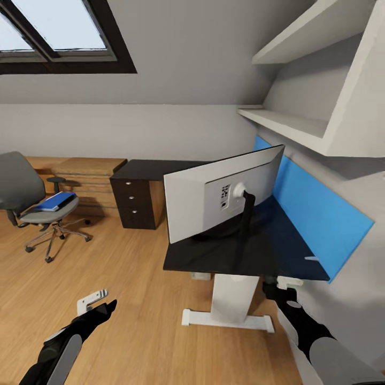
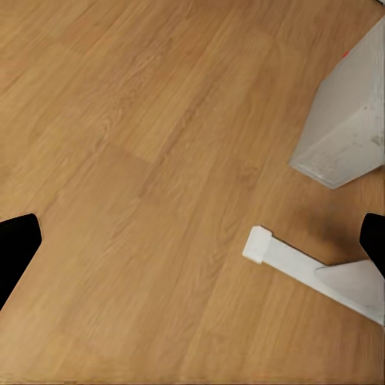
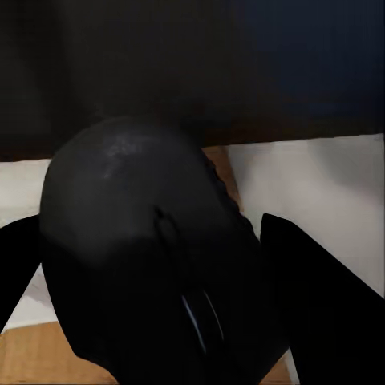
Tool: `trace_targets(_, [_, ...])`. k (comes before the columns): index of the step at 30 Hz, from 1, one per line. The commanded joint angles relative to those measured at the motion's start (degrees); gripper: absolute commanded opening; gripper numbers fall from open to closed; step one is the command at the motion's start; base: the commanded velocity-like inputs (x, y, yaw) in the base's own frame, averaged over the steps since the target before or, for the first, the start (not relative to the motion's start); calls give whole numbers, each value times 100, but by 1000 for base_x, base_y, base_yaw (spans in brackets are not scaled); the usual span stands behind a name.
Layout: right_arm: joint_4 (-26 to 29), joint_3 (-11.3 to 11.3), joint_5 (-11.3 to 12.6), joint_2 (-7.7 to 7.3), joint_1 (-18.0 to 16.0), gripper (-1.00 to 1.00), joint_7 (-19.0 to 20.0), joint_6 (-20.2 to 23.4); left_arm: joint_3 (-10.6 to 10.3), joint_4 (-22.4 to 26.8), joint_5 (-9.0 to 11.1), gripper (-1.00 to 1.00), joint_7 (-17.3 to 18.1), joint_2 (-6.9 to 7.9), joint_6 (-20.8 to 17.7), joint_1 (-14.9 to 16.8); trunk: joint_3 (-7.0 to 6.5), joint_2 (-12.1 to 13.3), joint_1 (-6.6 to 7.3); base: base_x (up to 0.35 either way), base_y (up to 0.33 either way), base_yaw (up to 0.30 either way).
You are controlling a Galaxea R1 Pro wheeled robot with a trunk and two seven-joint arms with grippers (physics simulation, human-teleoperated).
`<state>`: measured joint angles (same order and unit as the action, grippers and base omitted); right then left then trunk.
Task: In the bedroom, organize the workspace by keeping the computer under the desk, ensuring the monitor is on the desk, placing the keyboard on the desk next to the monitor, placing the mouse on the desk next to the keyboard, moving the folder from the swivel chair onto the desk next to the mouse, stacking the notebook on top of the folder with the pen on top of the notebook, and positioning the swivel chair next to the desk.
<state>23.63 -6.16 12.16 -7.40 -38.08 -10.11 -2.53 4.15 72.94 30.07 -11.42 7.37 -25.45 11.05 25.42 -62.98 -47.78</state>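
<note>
Mouse step in hand. Right hand clamped on the mouse, just below the tabletop edge. Left hand wide, empty, over the floor. Next, probably: lift above the edge, set down ahead beside the monitor.

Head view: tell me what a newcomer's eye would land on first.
The monitor stands on the desk, its pale back toward the camera, with a bright blue panel on the wall behind. At left, a blue folder lies on the grey swivel chair. The right wrist view shows the right gripper holding a black mouse.
</note>
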Motion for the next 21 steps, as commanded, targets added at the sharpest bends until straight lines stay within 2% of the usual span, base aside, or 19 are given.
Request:
trace_targets(1, [-5,-65,45,12,-3,-100,-36,-46,-3,10,61,100,-44,2,-23,3,6,-5,3,-334,0,0])
trace_targets(7, [-46,-131,-241,233,2,-100,-43,-166,-2,1,59,100,-44,2,-21,3,6,-5,3,-288,0,0])
trace_targets(10, [-172,-137,-406,454,2,-100,-44,-257,-10,-156,52,100,-42,-9,-8,3,6,-5,3,-70,0,0])
trace_targets(12, [-326,-139,-466,613,4,-100,-44,-430,-18,-294,41,100,-33,-13,2,3,6,-5,3,-26,0,0])
trace_targets(15, [-787,-137,-681,891,25,-100,-42,-1010,-36,-429,44,100,-24,-34,241,3,-12,35,25,-9,0,0])
trace_targets(16, [-850,-137,-707,917,29,-100,-41,-1085,-40,-466,46,100,-23,-37,287,3,-30,76,47,-3,0,0])
trace_targets(17, [-978,-138,-743,963,38,-100,-39,-1219,-45,-585,46,100,-21,-42,374,3,-48,116,69,-2,0,0])
trace_targets(18, [-1345,-133,-780,1123,59,-100,-35,-1446,-46,-1088,44,100,-19,-41,551,3,-66,156,91,0,0,0])
trace_targets(19, [-1675,-131,-779,1206,73,-100,-31,-1533,-49,-1512,35,100,-18,-31,662,3,-84,196,113,0,0,0])
trace_targets(21, [-2122,-131,-773,1285,100,-100,-28,-1702,-54,-2116,-34,100,-16,-24,879,3,-119,276,157,0,0,0])
